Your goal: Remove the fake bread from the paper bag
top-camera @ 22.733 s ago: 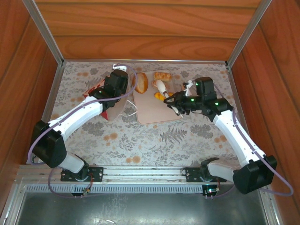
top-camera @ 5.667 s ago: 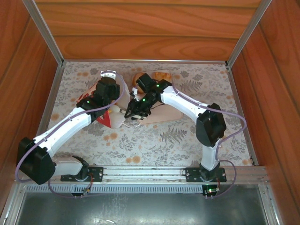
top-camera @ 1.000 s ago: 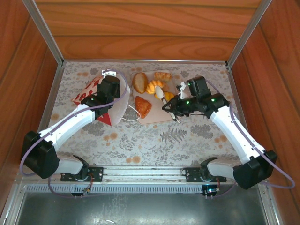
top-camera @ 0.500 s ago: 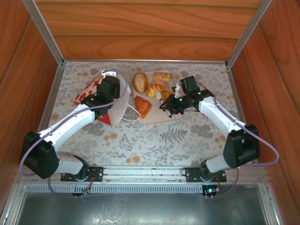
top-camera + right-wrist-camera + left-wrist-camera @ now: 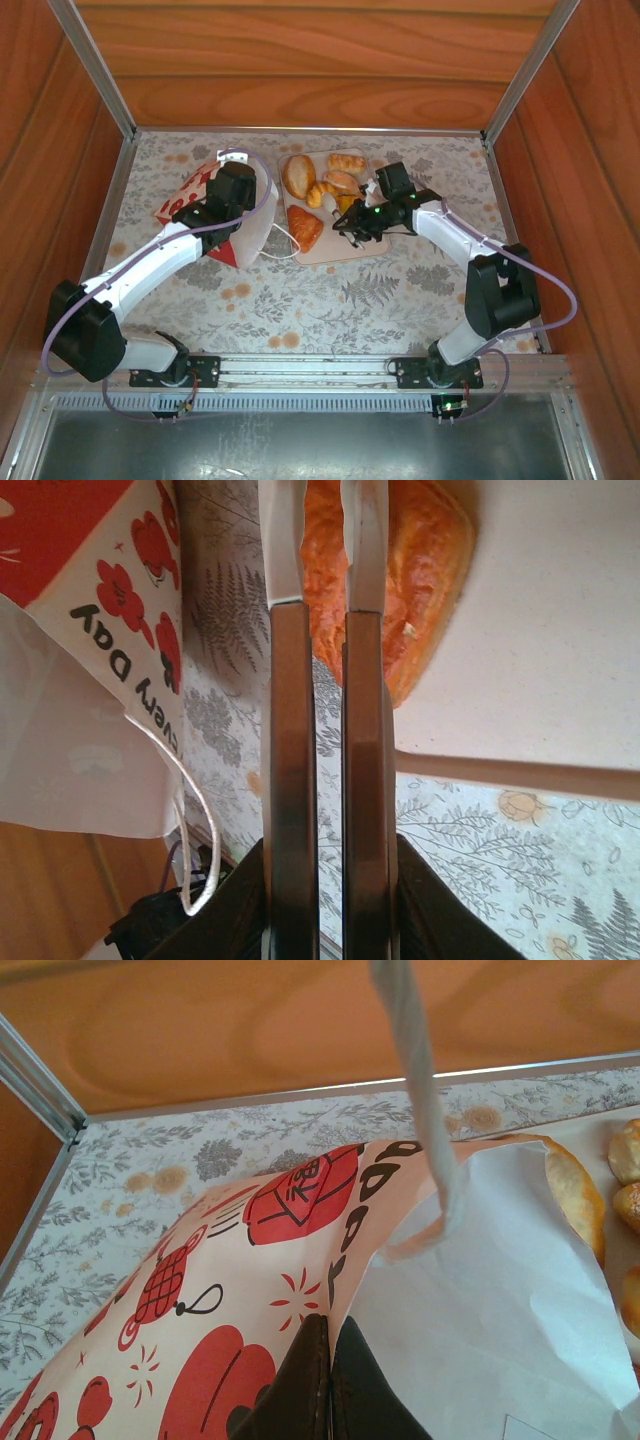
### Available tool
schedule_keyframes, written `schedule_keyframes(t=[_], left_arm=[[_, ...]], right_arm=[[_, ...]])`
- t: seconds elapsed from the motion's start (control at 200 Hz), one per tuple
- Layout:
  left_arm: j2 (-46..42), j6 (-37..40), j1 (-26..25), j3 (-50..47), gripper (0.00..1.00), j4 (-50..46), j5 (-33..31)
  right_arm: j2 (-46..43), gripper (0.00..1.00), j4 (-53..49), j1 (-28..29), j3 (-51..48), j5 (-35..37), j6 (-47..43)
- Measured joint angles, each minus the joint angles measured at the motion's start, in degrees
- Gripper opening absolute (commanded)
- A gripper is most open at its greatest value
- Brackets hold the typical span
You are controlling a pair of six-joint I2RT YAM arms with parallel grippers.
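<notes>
The paper bag (image 5: pixel 205 200) lies tilted on the table, red print up and white mouth (image 5: pixel 480 1290) facing the tray. My left gripper (image 5: pixel 330 1360) is shut on the bag's upper edge; in the top view the left gripper (image 5: pixel 235 192) sits over the bag. Several fake breads lie on the beige tray (image 5: pixel 335 245): a round roll (image 5: pixel 298 176), a croissant (image 5: pixel 322 193), oval pastries (image 5: pixel 347 162) and a triangular pastry (image 5: pixel 305 227). My right gripper (image 5: pixel 344 227) hovers above the tray by the triangular pastry (image 5: pixel 425 570). It holds the two long arms of white-tipped tongs, with only a thin slit between them.
One white cord handle (image 5: pixel 415 1070) rises up in front of the left wrist camera, another (image 5: pixel 190 820) loops off the bag's mouth onto the floral tablecloth (image 5: pixel 400 290). Wooden walls and metal rails (image 5: pixel 105 80) close in the table on three sides.
My right arm has come down lower over the tray. The left arm and the bag have moved a little left.
</notes>
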Motion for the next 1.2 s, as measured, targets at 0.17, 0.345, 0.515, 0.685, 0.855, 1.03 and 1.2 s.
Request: schedule_keyframes(t=[0.17, 0.345, 0.515, 0.685, 0.855, 1.03, 1.2], left_arm=[[0.0, -0.02, 0.0, 0.0, 0.0, 0.0, 0.0], [0.0, -0.02, 0.0, 0.0, 0.0, -0.02, 0.02], [0.0, -0.02, 0.0, 0.0, 0.0, -0.02, 0.02], [0.0, -0.02, 0.0, 0.0, 0.0, -0.02, 0.02], [0.0, -0.02, 0.0, 0.0, 0.0, -0.02, 0.02], [0.0, -0.02, 0.0, 0.0, 0.0, -0.02, 0.02], [0.0, -0.02, 0.0, 0.0, 0.0, -0.02, 0.04]], right_arm=[[0.0, 0.15, 1.92, 0.07, -1.03, -0.59, 1.09], [0.09, 0.16, 2.16, 0.09, -1.31, -0.7, 1.53], [1.53, 0.16, 3.43, 0.17, -1.36, -0.98, 2.25], [3.39, 0.16, 4.11, 0.24, -1.64, -1.01, 2.8], [3.43, 0.23, 4.22, 0.55, -1.9, -1.05, 2.97], [3.43, 0.33, 3.52, 0.55, -1.9, -0.81, 2.95], [3.41, 0.43, 2.34, 0.55, -1.9, -0.44, 2.67]])
